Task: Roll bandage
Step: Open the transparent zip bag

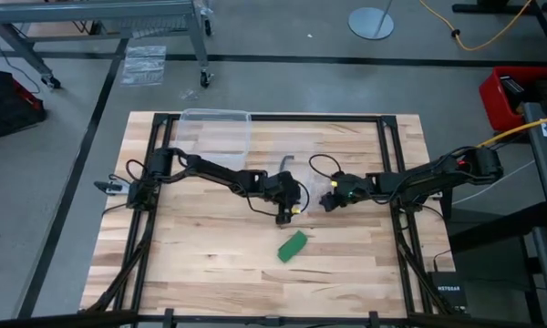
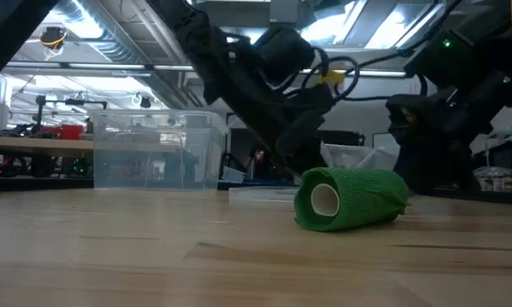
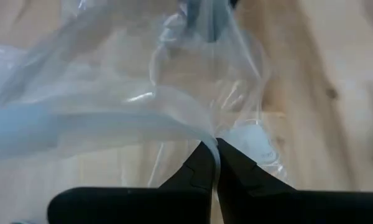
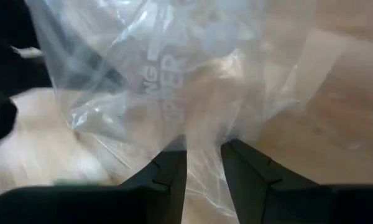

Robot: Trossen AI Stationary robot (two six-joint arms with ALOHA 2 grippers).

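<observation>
Fingers of the left gripper pinch the clear bag; the soft, light bandage roll suits a gentle side grip.

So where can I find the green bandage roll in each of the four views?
High view: the bandage roll lies below centre, nearer than both tools.
Low view: right of centre on the table, its hollow core facing the camera.
Left wrist view: not in it.
Right wrist view: a sliver shows at the lower left, behind the finger.
Shared landmark: the clear plastic bag between the tools shows in all views.
</observation>
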